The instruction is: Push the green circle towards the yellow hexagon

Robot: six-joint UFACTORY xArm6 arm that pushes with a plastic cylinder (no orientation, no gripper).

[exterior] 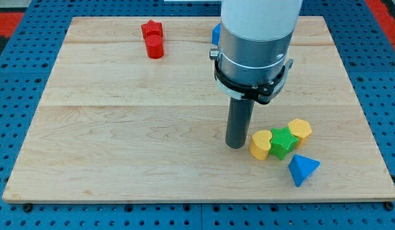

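My tip (235, 146) rests on the board just left of a yellow heart (260, 144), close to it or touching. A green block (283, 142), whose shape looks ridged and is hard to make out, sits pressed between the yellow heart and the yellow hexagon (300, 130). The hexagon touches the green block's upper right side. These three blocks form a tight row rising towards the view's right. No other green block shows; the arm's wide body hides part of the board's top middle.
A blue triangle (303, 169) lies just below the row. A red star (152, 29) and a red cylinder (155, 46) stand at the top left. A blue block (216, 34) peeks out beside the arm. The wooden board (120, 128) lies on a blue pegboard.
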